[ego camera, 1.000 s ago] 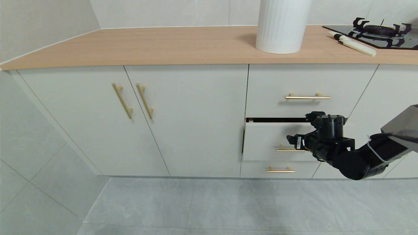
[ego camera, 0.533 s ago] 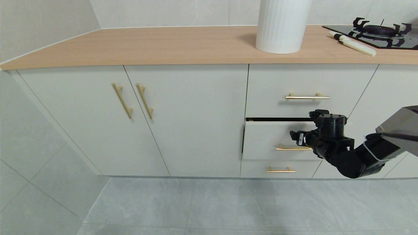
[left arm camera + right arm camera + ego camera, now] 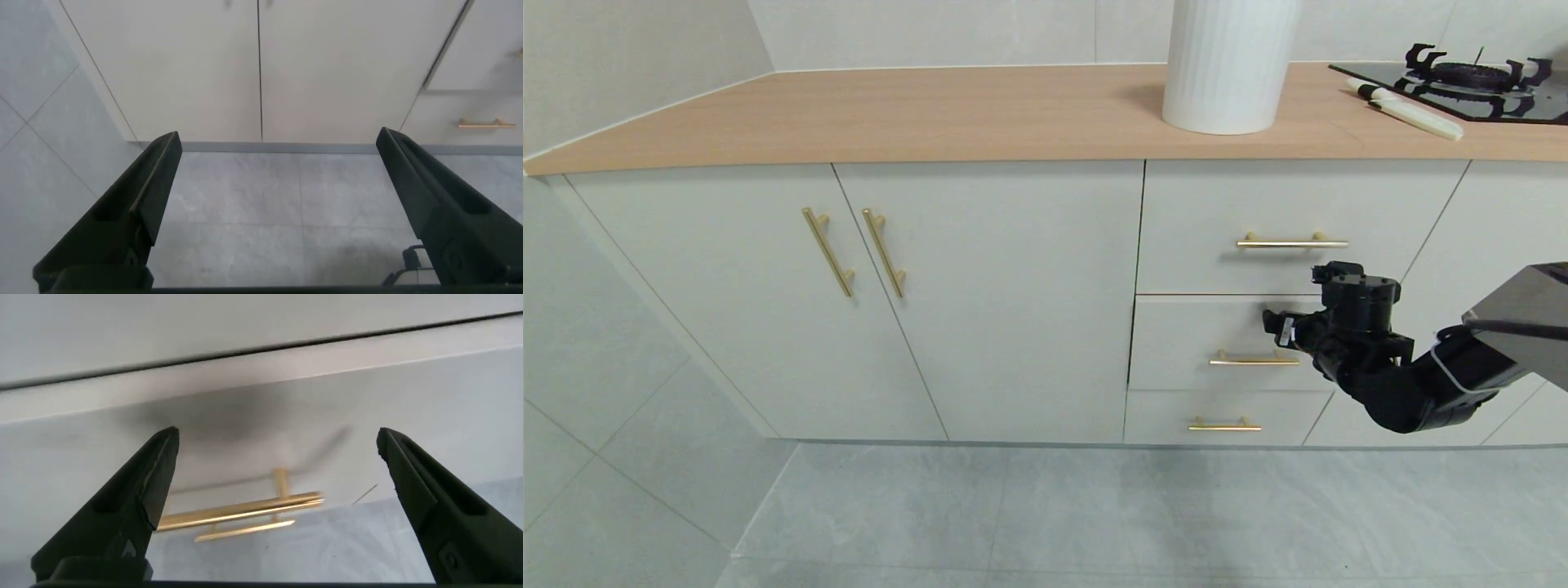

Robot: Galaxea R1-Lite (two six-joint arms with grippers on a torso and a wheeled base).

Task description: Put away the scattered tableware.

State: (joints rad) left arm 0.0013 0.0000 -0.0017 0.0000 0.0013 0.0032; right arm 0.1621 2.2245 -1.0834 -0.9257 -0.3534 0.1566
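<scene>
The middle drawer (image 3: 1176, 343) of the right-hand stack stands slightly out from the cabinet front. Its gold handle (image 3: 1254, 359) runs level just below my right gripper (image 3: 1286, 331), which is at the drawer front with its fingers spread open and nothing between them. In the right wrist view the drawer front (image 3: 245, 416) lies close ahead of the right gripper (image 3: 274, 457), with the gold handle (image 3: 237, 514) sticking out from it. A white knife (image 3: 1405, 110) lies on the wooden counter (image 3: 931, 114) beside the stove (image 3: 1470, 77). My left gripper (image 3: 278, 147) hangs open above the floor.
A tall white ribbed cylinder (image 3: 1227, 65) stands on the counter above the drawers. Upper drawer (image 3: 1290, 242) and bottom drawer (image 3: 1223, 425) are shut, as are the two cabinet doors (image 3: 866, 294) to the left. Grey tiled floor (image 3: 1013, 523) lies open in front.
The right gripper moved toward the cabinet and slightly up, and the middle drawer went from partly open to nearly shut; the dark gap above it is gone.
</scene>
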